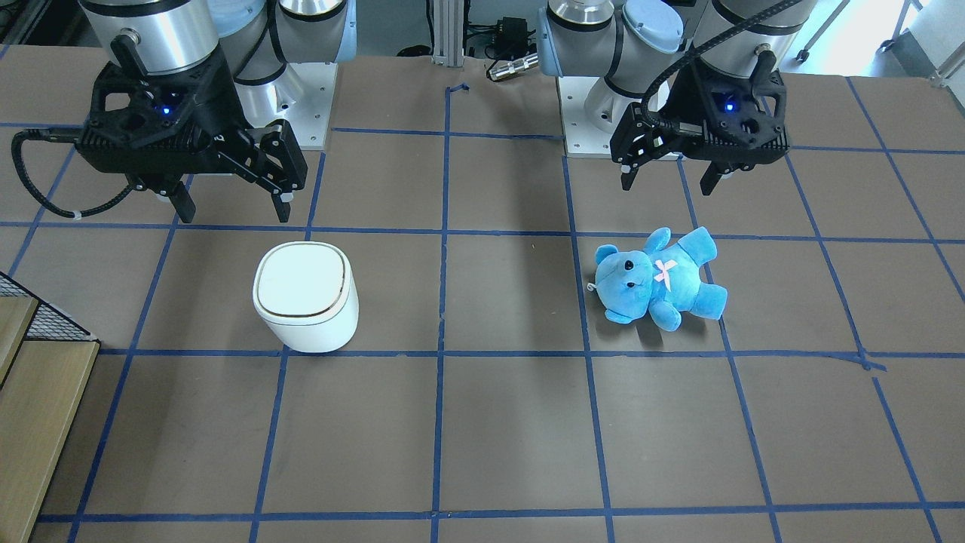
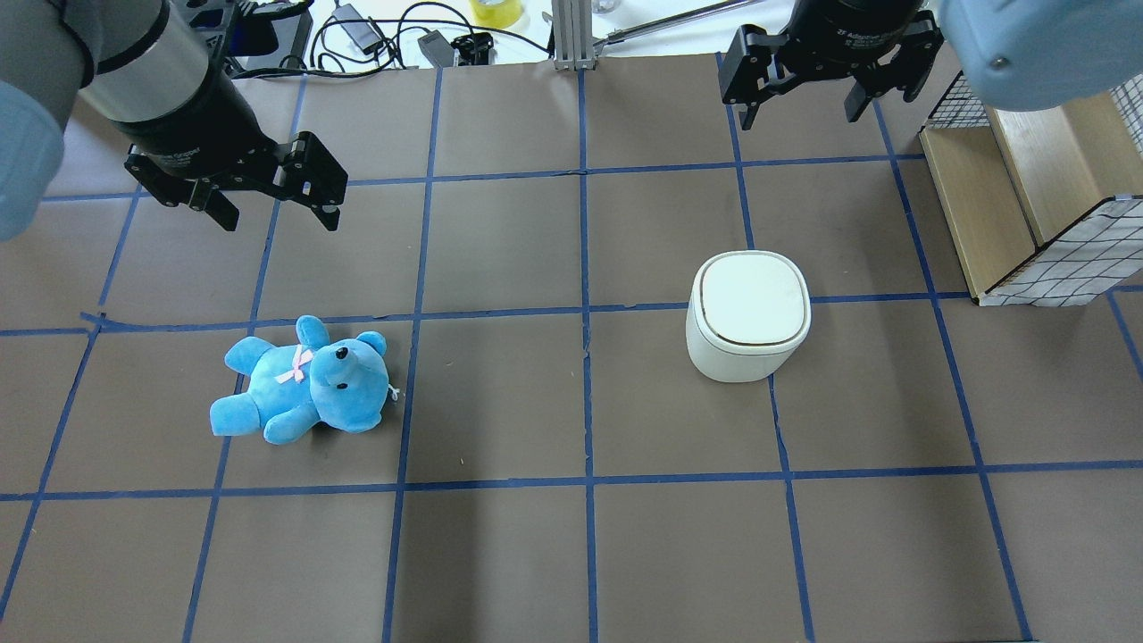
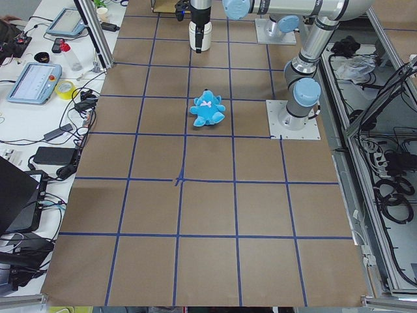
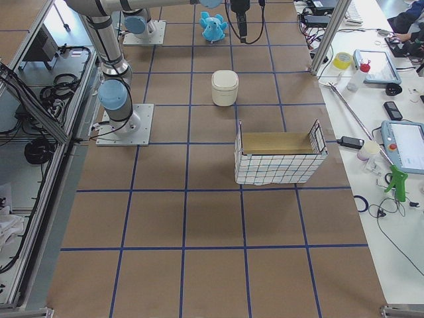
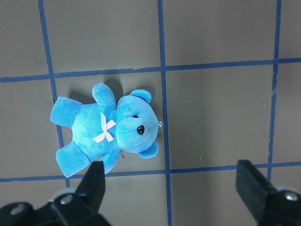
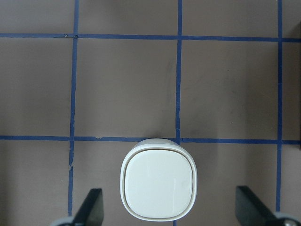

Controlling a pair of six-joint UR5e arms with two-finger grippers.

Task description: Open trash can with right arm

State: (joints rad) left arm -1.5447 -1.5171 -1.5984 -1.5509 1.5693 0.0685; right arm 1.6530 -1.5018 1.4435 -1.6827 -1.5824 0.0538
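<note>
right black two-finger gripper (image 1: 232, 210), jaws spread and empty, is hovering base-side of the small white rounded-square plastic trash can (image 1: 307, 313) standing closed on the brown taped table (image 1: 490, 422); probably light, slick, tippable, so favouring pressing the flat lid (image 1: 304, 280) centrally.

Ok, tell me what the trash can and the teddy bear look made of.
Trash can: probably smooth white plastic, faintly glossy; sheen on its flat lid, thin bronze-toned line around it. Teddy bear: soft blue plush, judging by its fuzzy matte surface and stuffed limbs; the pink bow looks like ribbon.
</note>
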